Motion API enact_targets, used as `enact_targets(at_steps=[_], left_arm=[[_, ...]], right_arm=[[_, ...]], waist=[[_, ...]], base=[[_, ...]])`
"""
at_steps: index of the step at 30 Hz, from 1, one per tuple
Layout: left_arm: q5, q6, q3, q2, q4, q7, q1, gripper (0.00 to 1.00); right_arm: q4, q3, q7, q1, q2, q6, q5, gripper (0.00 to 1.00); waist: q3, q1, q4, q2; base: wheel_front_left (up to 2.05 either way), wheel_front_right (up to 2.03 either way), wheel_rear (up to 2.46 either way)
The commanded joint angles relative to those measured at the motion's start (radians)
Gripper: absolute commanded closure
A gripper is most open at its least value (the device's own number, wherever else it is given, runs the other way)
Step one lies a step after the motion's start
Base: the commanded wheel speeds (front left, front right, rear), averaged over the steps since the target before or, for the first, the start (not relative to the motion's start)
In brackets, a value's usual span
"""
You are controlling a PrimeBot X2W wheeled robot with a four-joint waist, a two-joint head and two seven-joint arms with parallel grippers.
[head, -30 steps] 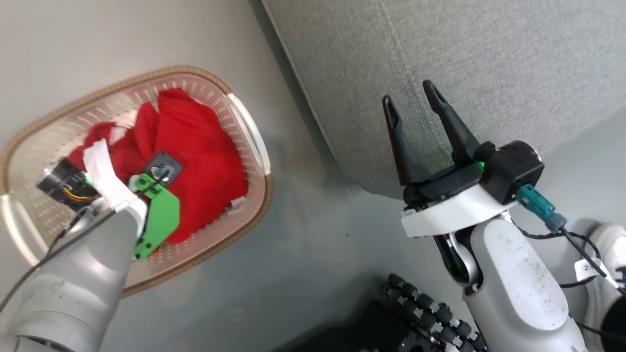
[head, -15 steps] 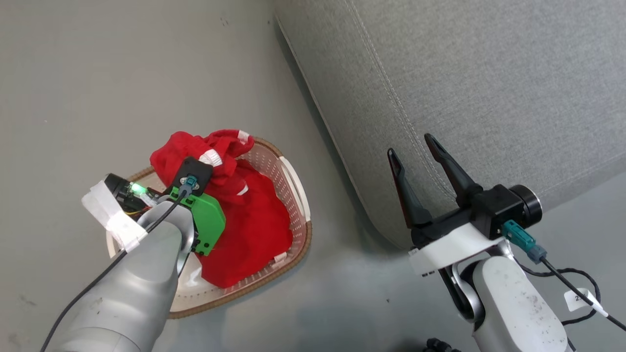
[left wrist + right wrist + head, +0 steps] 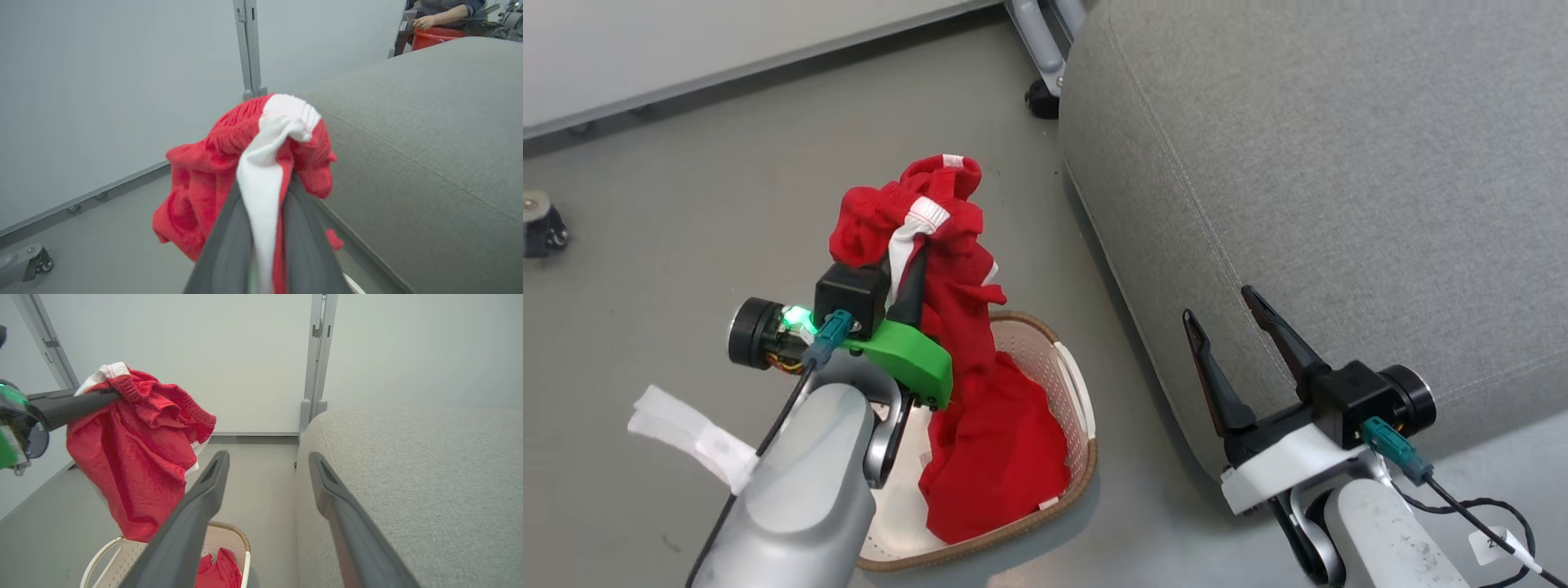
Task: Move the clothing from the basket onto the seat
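In the head view, my left pincer (image 3: 919, 255) is pressed together on the white-trimmed waistband of a red garment (image 3: 968, 384). The garment hangs from the pincer above the basket (image 3: 1039, 353), which stands on the floor (image 3: 686, 163). Its lower end drops inside the basket, and I cannot tell if it rests on the bottom or on another piece, because my own forearm and the cloth cover that place. The right pincer (image 3: 1219, 304) is spread and holds nothing, over the edge of the grey seat (image 3: 1339, 204), near the basket. In the left wrist view, the two fingers (image 3: 229, 249) pinch a white band (image 3: 261, 192) between them. Their tips are buried in bunched cloth, so I cannot see how deep the grip goes. I judge the cloth to be light, soft and limp, not fragile. The thick gathered waistband is a good place to hold, though thin fabric could slide out. In the right wrist view, the garment hangs down to the basket, and red cloth (image 3: 218, 573) lies inside. One finger of the right pincer cuts across this cloth, so its size is unclear.
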Motion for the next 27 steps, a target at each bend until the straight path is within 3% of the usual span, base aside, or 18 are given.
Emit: enact_targets(at_steps=[1,11,20,24,27], left_arm=[[-0.017,-0.008,0.025,-0.011,-0.046,-0.003,0.042,1.0],[-0.068,-0.078,0.156,-0.049,-0.402,-0.003,0.213,1.0],[-0.212,-0.038,0.081,-0.051,-0.601,-0.002,0.238,1.0],[-0.26,-0.017,0.039,-0.051,-0.64,-0.002,0.228,1.0],[-0.278,-0.025,0.005,-0.05,-0.647,-0.002,0.223,1.0]], right_arm=[[-0.002,0.001,-0.001,0.022,-0.004,-0.002,-0.006,0.0],[0.005,0.025,-0.001,0.078,-0.008,-0.002,-0.012,0.0],[0.001,0.04,-0.001,0.095,-0.009,-0.002,-0.013,0.0],[0.004,0.051,-0.001,0.103,-0.008,-0.002,-0.015,0.0],[0.006,0.058,-0.001,0.104,-0.007,-0.002,-0.013,0.0]], waist=[[-0.066,0.0001,0.041,0.0],[-0.168,0.0001,0.03,0.0],[-0.194,0.0001,0.028,0.0],[-0.204,0.0001,0.027,0.0],[-0.21,0.0001,0.024,0.0]], base=[[0.0,0.0,0.0],[0.0,0.0,0.0],[0.0,0.0,0.0],[0.0,0.0,0.0],[0.0,0.0,0.0]])
